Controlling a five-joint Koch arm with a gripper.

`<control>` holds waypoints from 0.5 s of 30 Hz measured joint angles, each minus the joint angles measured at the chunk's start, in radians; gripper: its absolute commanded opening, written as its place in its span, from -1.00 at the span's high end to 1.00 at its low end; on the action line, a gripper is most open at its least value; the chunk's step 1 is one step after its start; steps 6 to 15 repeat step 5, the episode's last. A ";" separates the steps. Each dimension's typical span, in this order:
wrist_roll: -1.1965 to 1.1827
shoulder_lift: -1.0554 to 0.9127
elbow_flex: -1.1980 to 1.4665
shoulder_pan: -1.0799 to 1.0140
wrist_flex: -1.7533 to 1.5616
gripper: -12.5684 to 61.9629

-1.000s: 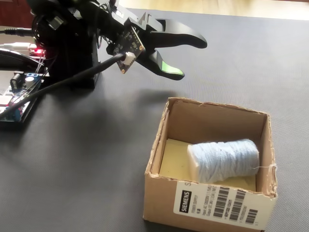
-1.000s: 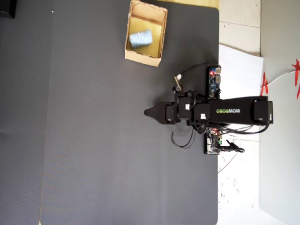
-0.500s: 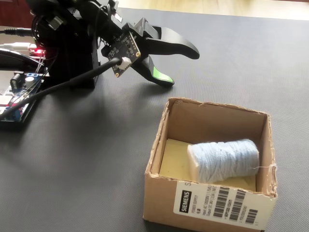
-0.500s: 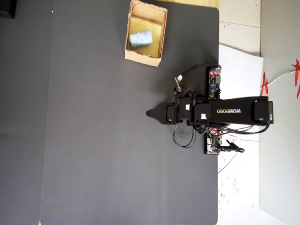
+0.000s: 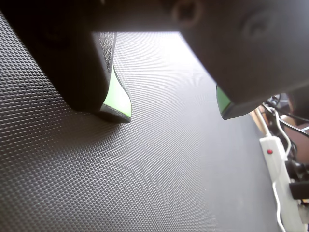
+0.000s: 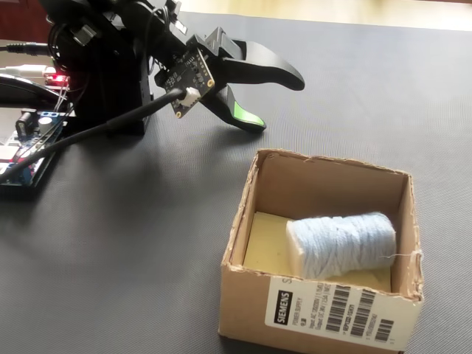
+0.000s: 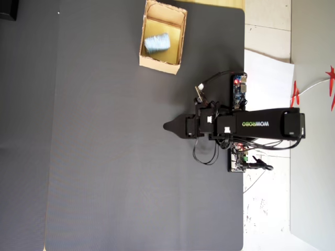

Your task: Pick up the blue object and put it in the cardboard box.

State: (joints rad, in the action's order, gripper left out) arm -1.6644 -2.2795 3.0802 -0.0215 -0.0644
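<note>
The blue object (image 6: 343,243), a pale ribbed roll, lies on its side inside the cardboard box (image 6: 247,295), against the wall on the right in the fixed view. The overhead view shows the roll (image 7: 156,43) in the box (image 7: 159,64) at the top of the mat. My gripper (image 6: 276,103) hovers low over the dark mat, up and to the left of the box and apart from it. In the wrist view the gripper (image 5: 171,113) stands open, green-padded fingers wide apart, with only bare mat between them. From overhead the gripper (image 7: 167,126) points left.
The arm's base (image 6: 103,66) and a circuit board (image 6: 29,147) with cables sit at the left of the fixed view. A white power strip (image 5: 277,164) lies past the mat's edge in the wrist view. White paper (image 7: 267,78) lies off the mat near the base.
</note>
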 measured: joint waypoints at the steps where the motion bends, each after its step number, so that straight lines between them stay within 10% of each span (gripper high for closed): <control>1: 0.000 0.000 0.000 0.000 0.000 -0.27; 15: 0.002 0.000 0.000 0.000 0.000 -0.27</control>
